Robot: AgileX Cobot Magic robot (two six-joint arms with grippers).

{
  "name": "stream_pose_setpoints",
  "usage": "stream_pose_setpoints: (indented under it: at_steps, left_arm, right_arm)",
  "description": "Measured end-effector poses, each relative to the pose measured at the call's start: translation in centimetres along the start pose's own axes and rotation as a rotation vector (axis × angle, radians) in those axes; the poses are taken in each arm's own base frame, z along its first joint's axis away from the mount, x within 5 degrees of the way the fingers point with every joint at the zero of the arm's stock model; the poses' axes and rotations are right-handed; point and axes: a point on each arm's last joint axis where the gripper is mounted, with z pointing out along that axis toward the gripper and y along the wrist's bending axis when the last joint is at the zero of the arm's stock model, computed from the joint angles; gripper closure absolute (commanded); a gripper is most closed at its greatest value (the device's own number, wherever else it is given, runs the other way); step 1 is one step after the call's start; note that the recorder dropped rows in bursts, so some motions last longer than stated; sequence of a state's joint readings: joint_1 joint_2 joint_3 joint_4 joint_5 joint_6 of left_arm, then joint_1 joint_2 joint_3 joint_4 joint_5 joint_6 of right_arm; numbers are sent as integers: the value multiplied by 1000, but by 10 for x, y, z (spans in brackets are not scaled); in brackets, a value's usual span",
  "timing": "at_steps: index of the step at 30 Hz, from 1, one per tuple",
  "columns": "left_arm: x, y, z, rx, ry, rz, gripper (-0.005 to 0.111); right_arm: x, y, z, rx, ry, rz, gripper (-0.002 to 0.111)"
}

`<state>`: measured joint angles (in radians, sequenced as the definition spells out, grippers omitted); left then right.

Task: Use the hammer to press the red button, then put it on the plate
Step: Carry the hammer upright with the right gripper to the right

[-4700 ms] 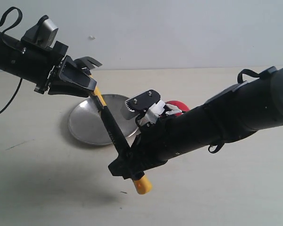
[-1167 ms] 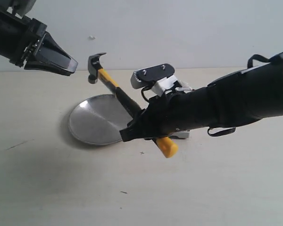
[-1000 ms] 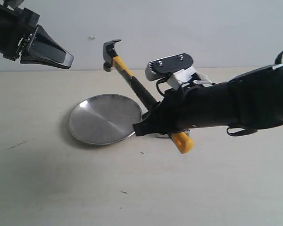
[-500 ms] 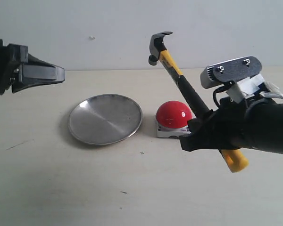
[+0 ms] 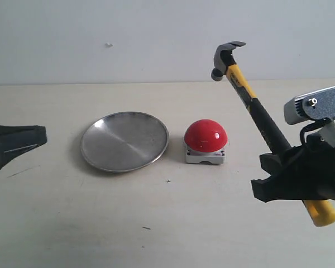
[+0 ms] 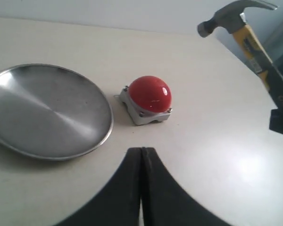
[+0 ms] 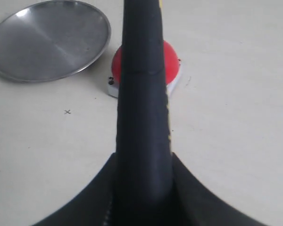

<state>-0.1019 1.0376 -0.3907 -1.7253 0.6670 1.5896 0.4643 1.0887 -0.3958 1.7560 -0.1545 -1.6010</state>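
My right gripper (image 5: 287, 167) is shut on the hammer (image 5: 255, 109) low on its black handle, at the right of the exterior view. The hammer leans up and to the left, its dark head (image 5: 225, 54) high in the air to the right of the red button (image 5: 205, 135). In the right wrist view the handle (image 7: 142, 94) runs out over the red button (image 7: 172, 61). The plate (image 5: 124, 140) lies bare to the left of the button. My left gripper (image 5: 42, 135) is shut on nothing at the far left edge; the left wrist view shows its fingers (image 6: 141, 155) pressed together.
The pale tabletop (image 5: 173, 223) stretches to a light wall behind. From the left wrist I see the plate (image 6: 45, 110), the red button (image 6: 150, 94) and the hammer head (image 6: 231, 16) raised beyond it. Small dark marks dot the table's surface.
My right arm has pulled back to the right with the hammer, uncovering the button and carrying the head from over the plate to the button's right. My left arm has withdrawn left and slightly up, now shut.
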Motion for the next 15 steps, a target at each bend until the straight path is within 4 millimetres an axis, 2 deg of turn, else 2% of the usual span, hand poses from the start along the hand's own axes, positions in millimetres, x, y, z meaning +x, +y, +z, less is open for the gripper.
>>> stream_pose_setpoints:
  at_steps: [9, 15]
  left_arm:
    - [25, -16, -39, -87, -123, 104, 106]
    - [37, -29, -70, -139, -302, 117, 106]
  right_arm:
    - [15, -11, -24, 44, -62, 28, 108]
    - [27, -18, -44, 48, -142, 137, 108]
